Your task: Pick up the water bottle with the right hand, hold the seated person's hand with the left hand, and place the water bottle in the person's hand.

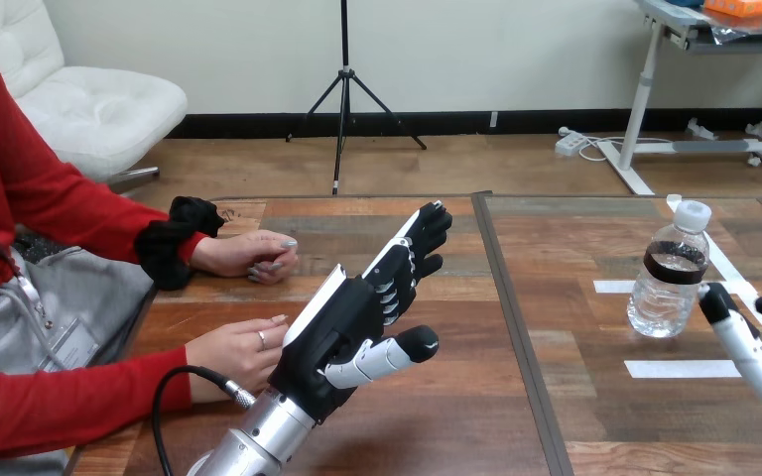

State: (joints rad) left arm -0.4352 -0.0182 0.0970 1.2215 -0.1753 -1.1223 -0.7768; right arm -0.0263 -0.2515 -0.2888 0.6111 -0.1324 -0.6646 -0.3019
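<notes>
A clear water bottle with a white cap and dark label stands upright on the table's right side. My right hand sits at the right edge just right of the bottle, fingers straight, apart from it. My left hand hovers over the table's left-middle, edge-on with fingers extended and thumb out, open and empty. The person's near hand rests on the table just left of my left hand, close beside it; I cannot tell if they touch. Their far hand lies curled on the table further back.
White tape strips mark the wooden table near the bottle. A seam runs down the table's middle. The person sits at the left side, arms along the table's left edge.
</notes>
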